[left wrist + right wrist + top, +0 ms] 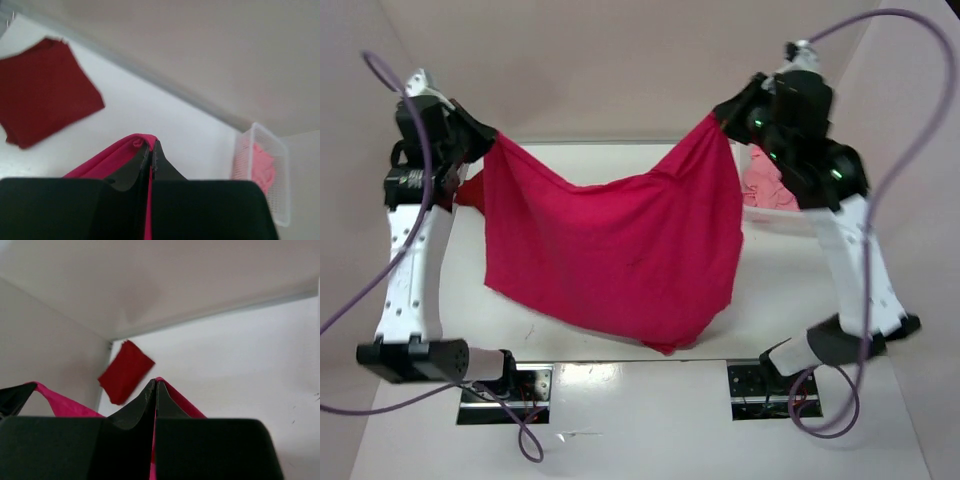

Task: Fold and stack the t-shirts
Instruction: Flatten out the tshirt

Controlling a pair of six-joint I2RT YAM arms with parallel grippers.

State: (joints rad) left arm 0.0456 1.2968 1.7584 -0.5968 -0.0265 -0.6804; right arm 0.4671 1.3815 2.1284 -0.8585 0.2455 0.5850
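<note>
A bright crimson t-shirt (610, 250) hangs spread between my two grippers above the table, sagging in the middle, its lower edge near the table's front. My left gripper (486, 140) is shut on its upper left corner; crimson cloth shows between the fingertips (151, 145). My right gripper (720, 118) is shut on the upper right corner, with cloth pinched at the tips (155, 382). A dark red t-shirt (45, 90) lies folded flat at the table's far left, also seen as the dark red t-shirt (125, 371). A salmon pink t-shirt (262, 167) lies crumpled in the basket.
The white perforated basket (760, 212) stands at the table's back right, under the right arm. The table (790, 280) is white, with plain walls behind and on both sides. Purple cables loop from both arms near the front edge.
</note>
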